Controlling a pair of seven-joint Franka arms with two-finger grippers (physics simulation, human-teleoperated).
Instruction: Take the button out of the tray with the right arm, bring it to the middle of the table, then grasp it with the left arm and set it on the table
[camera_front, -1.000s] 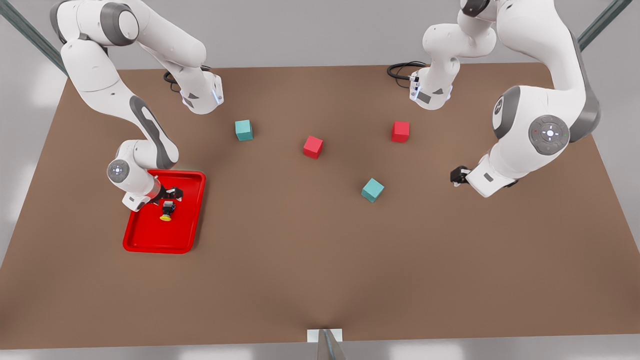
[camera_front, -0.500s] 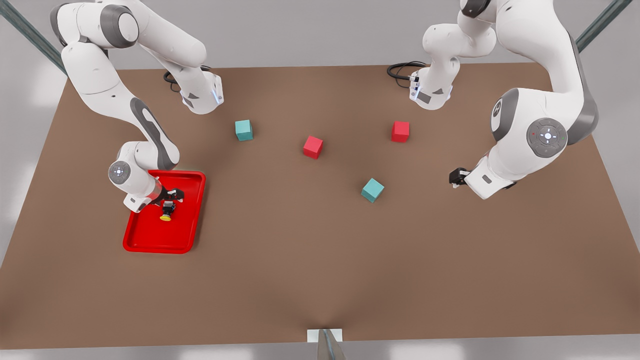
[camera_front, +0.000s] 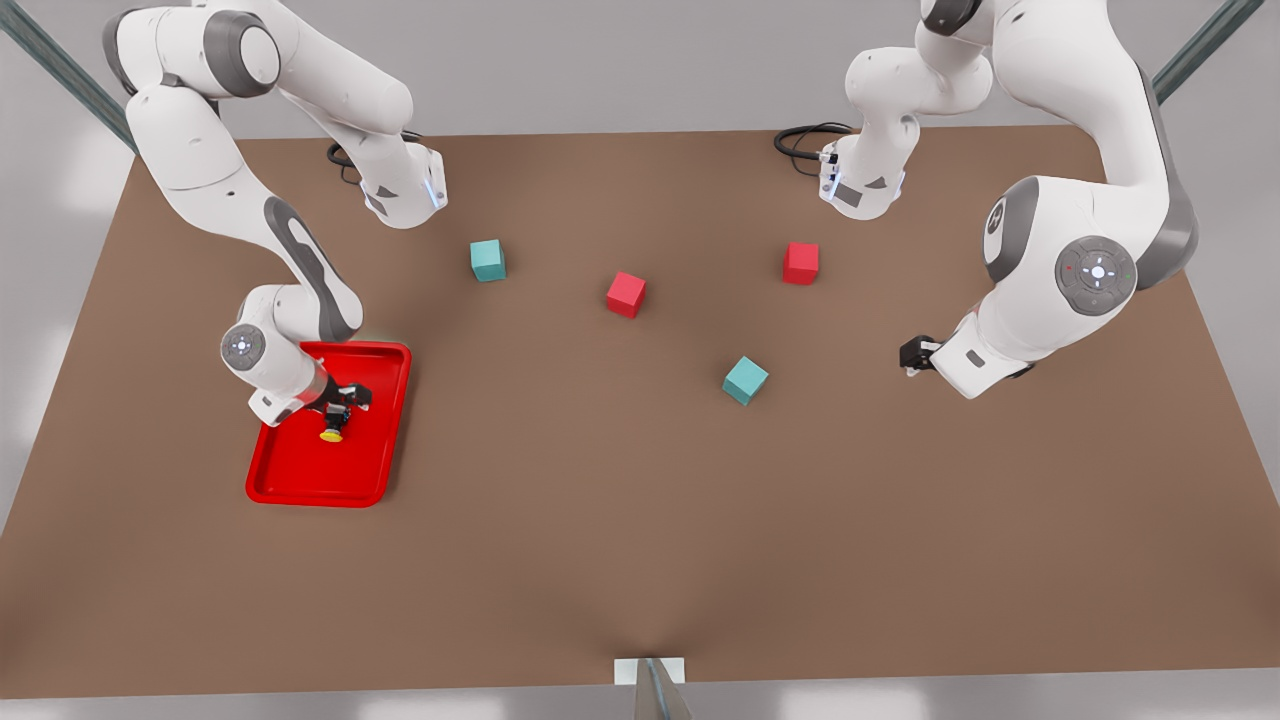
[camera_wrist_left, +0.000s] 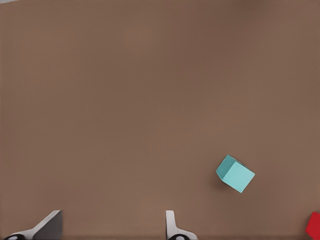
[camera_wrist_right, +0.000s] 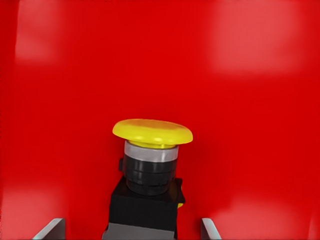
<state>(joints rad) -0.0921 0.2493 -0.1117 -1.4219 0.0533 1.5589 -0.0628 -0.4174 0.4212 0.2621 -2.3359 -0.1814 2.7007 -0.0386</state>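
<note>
Right pincer (camera_front: 340, 405) open astride button (camera_front: 332, 430) in tray (camera_front: 300, 480); left pincer (camera_front: 912, 354) open near teal cube (camera_front: 745, 380)

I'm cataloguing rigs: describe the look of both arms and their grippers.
Both arms are alike: glossy white shells, grey joint bands, round grey dial caps with a lit white centre. Right gripper and left gripper are black, with pale grey fingertips. Black cables coil at the bases.

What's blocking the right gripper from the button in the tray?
Nothing visible. The right gripper hangs open just above the button in the red tray, fingers on either side of its black body. The left gripper waits open over the table.
</note>
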